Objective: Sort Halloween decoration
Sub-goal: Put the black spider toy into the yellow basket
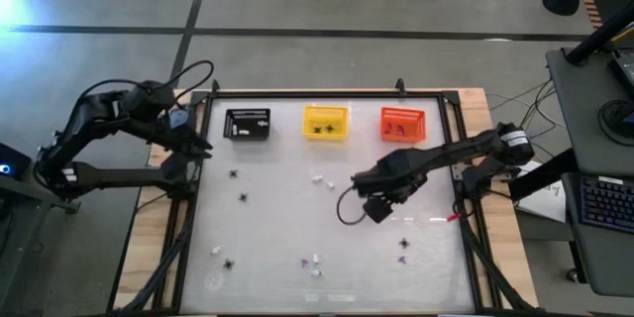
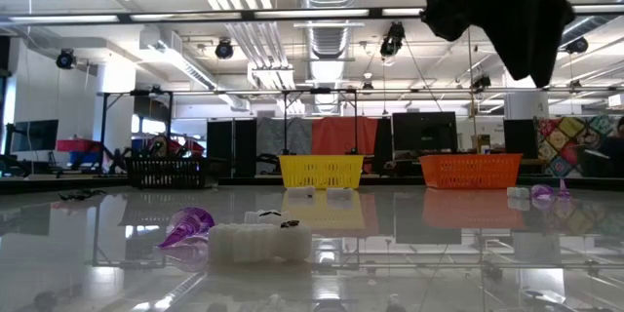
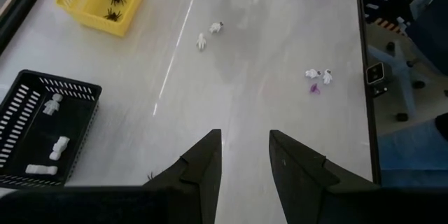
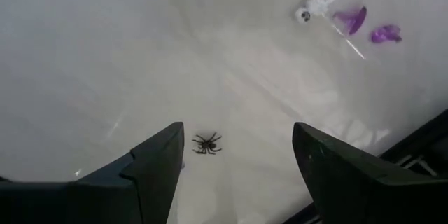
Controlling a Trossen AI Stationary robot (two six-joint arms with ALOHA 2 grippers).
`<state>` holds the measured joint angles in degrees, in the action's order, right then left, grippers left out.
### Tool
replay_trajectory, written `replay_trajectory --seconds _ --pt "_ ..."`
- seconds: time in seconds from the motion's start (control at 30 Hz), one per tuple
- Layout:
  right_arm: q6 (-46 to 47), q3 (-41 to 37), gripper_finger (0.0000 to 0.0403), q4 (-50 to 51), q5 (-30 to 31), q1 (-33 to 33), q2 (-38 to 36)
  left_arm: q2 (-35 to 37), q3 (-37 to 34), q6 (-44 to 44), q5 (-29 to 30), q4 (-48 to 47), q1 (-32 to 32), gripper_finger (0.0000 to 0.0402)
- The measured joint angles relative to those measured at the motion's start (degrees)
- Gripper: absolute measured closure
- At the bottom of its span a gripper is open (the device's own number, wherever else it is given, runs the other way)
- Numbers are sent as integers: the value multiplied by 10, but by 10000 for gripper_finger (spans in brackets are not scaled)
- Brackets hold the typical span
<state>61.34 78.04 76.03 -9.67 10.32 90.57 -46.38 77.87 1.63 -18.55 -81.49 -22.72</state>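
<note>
Right pincer (image 4: 234,157) a little over half open, holding nothing, poised right of centre over the white surface (image 1: 287,228) with a black spider (image 4: 206,143) lying flat between its fingers. Best handled by dropping straight down, keeping the spider centred in the gap, and closing only once the tips meet the surface, since so thin a shape would likely slip out of a high pinch. Just beyond, a white bit (image 4: 315,3) and two purple bits (image 4: 364,24), close enough to deserve care against nudging. Left pincer (image 3: 243,164) partly open, empty, waiting at the left edge near the black basket (image 1: 248,124). Farther out, trinkets scattered loose: tiny leggy black spiders, pale bone-like whites, small purple curls. More sit sorted already: whites in the black basket, spiders in the yellow basket (image 1: 326,122); contents of the orange basket (image 1: 402,125) too small to tell.
</note>
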Motion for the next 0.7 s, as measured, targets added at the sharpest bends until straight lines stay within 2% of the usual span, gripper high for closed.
replay_trajectory --seconds 0.33,0.7 --pt "157 -45 145 -16 8 104 0 9 0 0 0 0 0 299" --pt "308 -143 145 -166 7 182 0 7 0 0 0 1 0 299"
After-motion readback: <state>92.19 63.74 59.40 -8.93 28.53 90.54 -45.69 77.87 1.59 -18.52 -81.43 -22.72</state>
